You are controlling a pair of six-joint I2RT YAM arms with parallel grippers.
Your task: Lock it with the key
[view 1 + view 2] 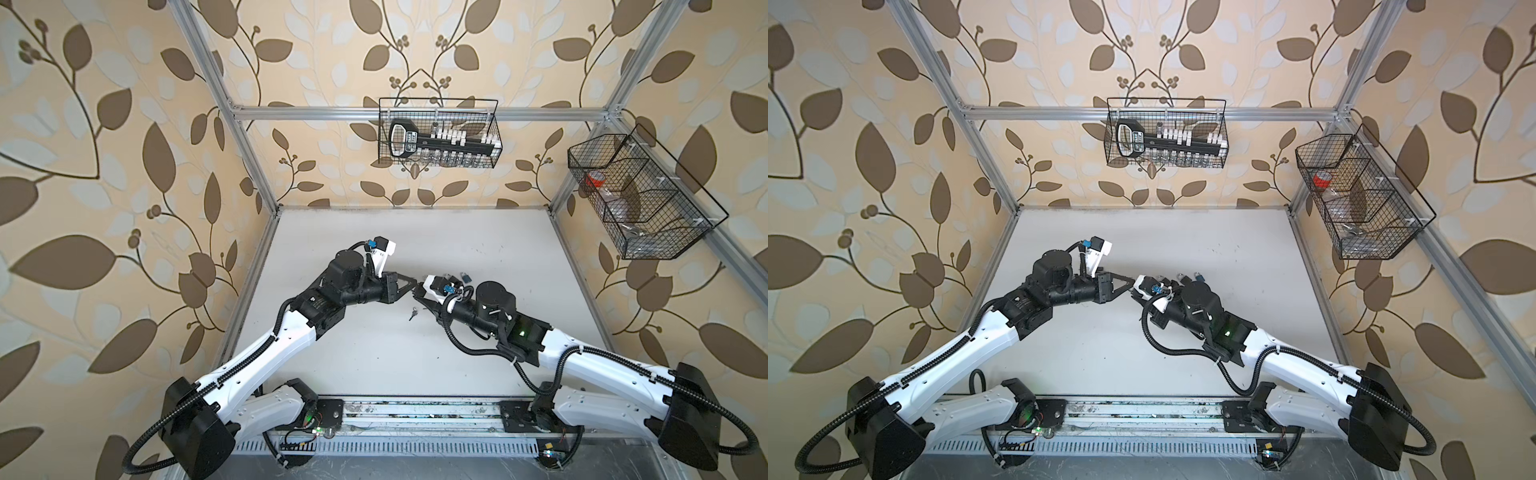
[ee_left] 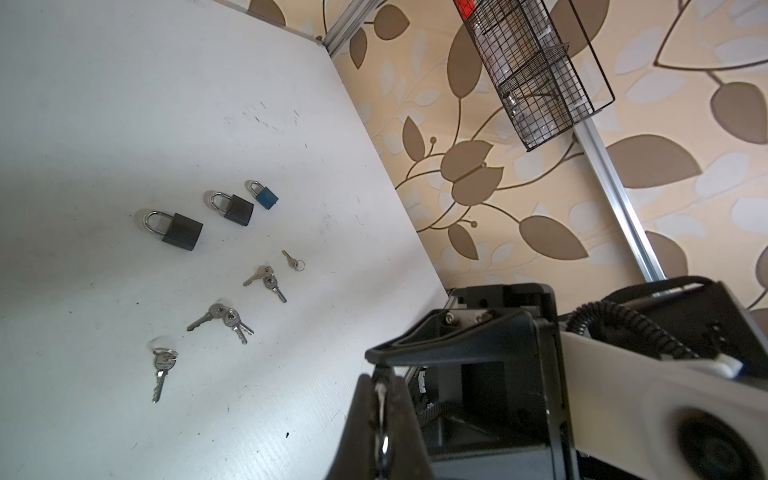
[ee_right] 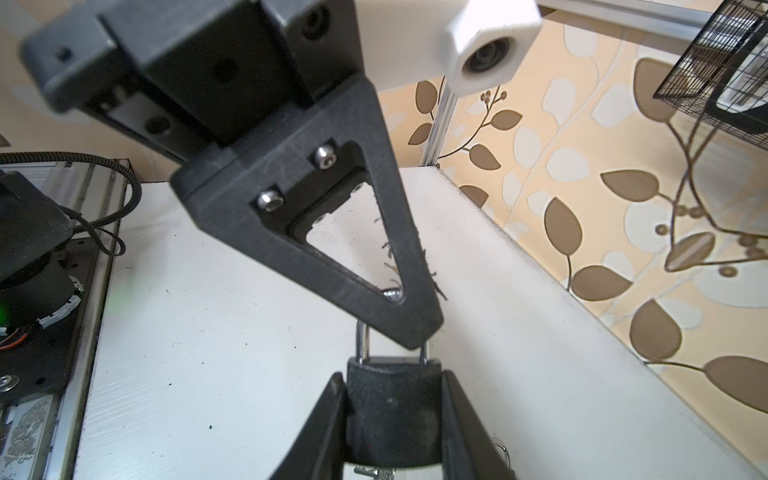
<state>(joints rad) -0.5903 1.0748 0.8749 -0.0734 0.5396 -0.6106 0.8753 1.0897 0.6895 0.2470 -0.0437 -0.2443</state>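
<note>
Padlock (image 3: 392, 409), shackle toward left gripper (image 3: 417, 328)

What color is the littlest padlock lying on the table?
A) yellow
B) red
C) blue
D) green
C: in the left wrist view, the littlest padlock has a blue body, next to a middle black padlock and a big black padlock.
</note>
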